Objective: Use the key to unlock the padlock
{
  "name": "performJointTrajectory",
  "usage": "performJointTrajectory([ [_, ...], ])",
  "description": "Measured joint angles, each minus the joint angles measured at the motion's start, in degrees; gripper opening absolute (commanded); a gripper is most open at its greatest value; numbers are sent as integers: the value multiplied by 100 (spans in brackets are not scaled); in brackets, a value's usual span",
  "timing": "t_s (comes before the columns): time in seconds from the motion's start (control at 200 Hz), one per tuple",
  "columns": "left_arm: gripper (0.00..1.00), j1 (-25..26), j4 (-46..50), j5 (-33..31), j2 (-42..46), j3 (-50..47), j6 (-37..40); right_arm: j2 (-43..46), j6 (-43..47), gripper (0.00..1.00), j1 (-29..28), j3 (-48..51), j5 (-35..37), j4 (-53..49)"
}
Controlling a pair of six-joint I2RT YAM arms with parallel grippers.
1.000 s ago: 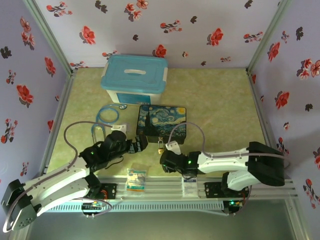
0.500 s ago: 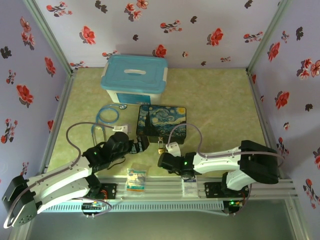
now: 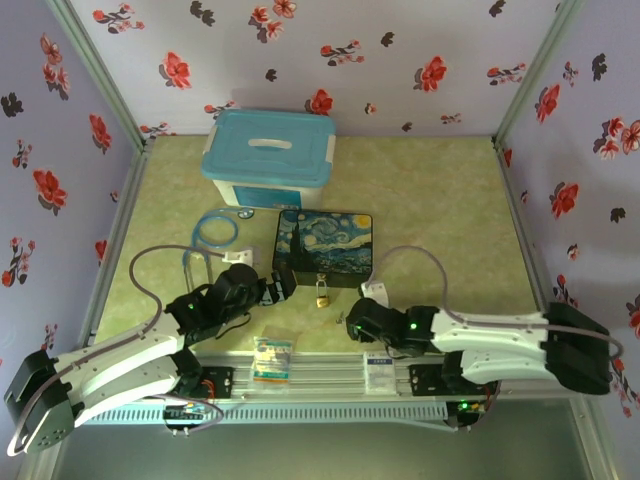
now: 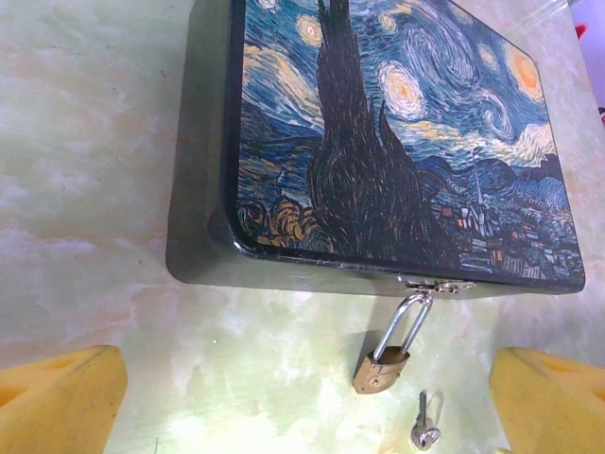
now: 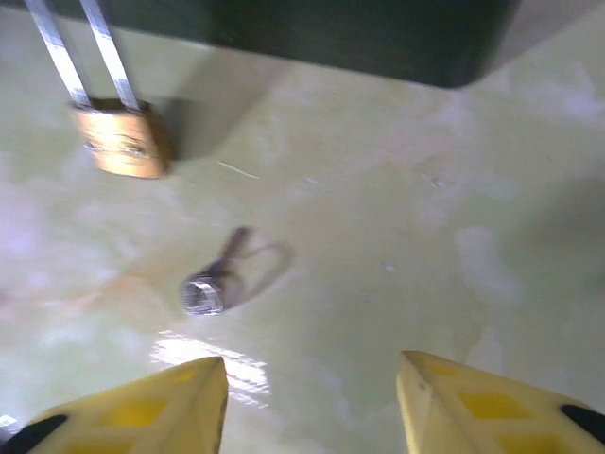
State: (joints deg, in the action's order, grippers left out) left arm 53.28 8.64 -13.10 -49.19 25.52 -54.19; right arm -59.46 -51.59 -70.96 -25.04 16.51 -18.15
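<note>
Key [image 5: 213, 284] found lying loose on the table [image 5: 454, 236] just ahead of the right gripper [image 5: 310, 378], jaws apart and empty; judged pickup the step in hand, calling for a low pinch on thin metal. Noted padlock [image 5: 121, 140] just beyond, shackled to the painted box [image 4: 378, 142], left gripper [image 4: 302, 407] spread wide before it. Saw bare table beside the key, box front edge close behind.

I can read no lettering from here. The packet [image 3: 272, 360] at seven o'clock from the painted box [image 3: 325, 242] carries print too small to make out, and the padlock [image 5: 121, 142] face is blurred.
</note>
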Motion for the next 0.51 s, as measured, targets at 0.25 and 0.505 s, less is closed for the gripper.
performJointTrajectory([
  [0.25,98,9,-76,-44,7,0,-142,-208,52,58,9,-282,-17,-63],
  [0.505,98,9,-94,-46,15,-39,-234,-1873,13,56,-225,-1211,201,-83],
])
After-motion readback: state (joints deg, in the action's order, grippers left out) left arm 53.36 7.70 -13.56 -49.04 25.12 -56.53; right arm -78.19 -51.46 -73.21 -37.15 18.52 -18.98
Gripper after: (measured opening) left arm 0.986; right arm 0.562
